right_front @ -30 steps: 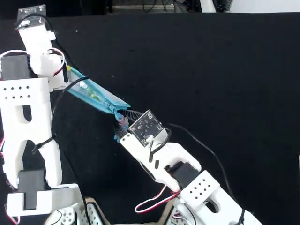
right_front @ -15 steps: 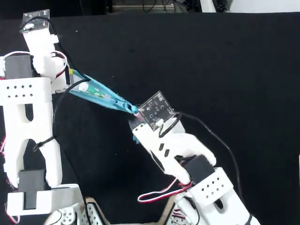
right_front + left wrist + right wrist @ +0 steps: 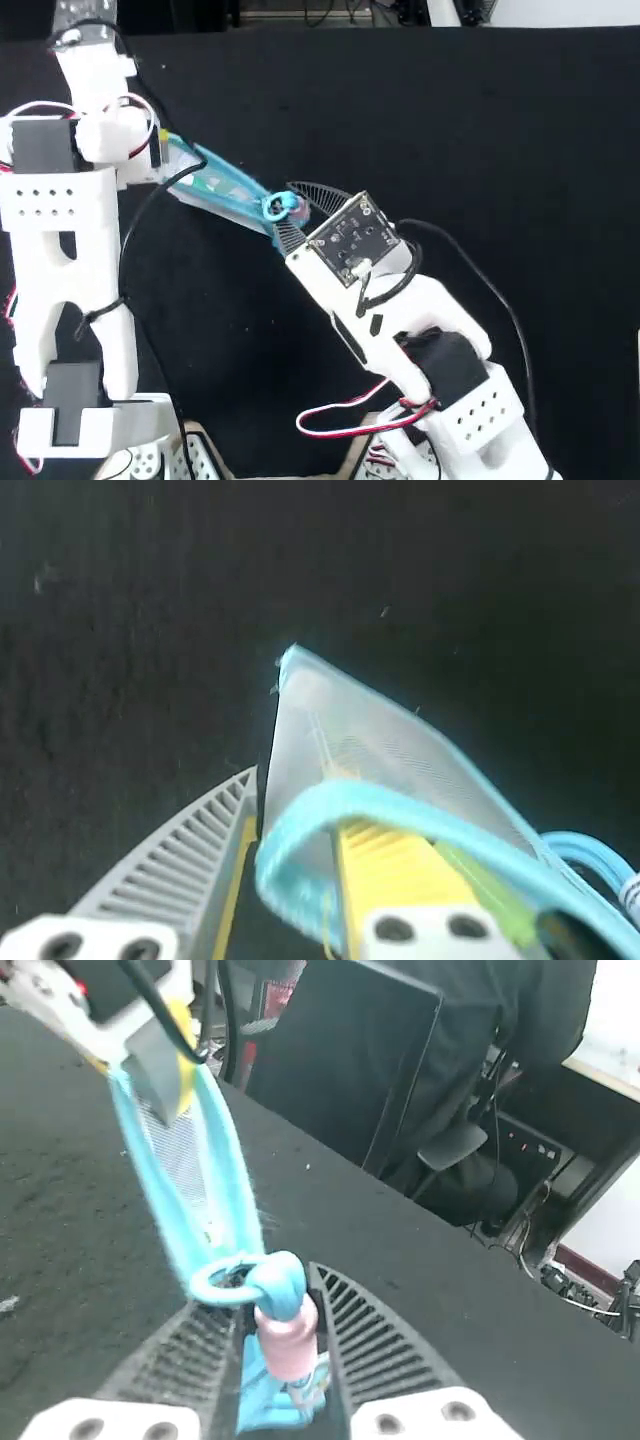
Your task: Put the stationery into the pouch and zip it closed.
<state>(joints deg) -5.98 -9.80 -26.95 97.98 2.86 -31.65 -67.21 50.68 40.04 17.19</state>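
A slim turquoise mesh zip pouch (image 3: 215, 185) stretched in the frame's upper left, left gripper (image 3: 162, 163) holding its outer end, right gripper (image 3: 288, 215) pinching the pink-and-turquoise zip pull (image 3: 277, 207) near centre, black table (image 3: 480, 130) spreading wide toward the right edge.

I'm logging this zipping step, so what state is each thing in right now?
Pouch: held off the table, stretched between both hands; how far it is zipped cannot be told.
Zip pull: pinched in the right hand, at one end of the pouch.
Stationery: inside the pouch, faintly seen through the mesh.
Left hand: part open on the pouch's other end.
Right hand: shut on the zip pull.
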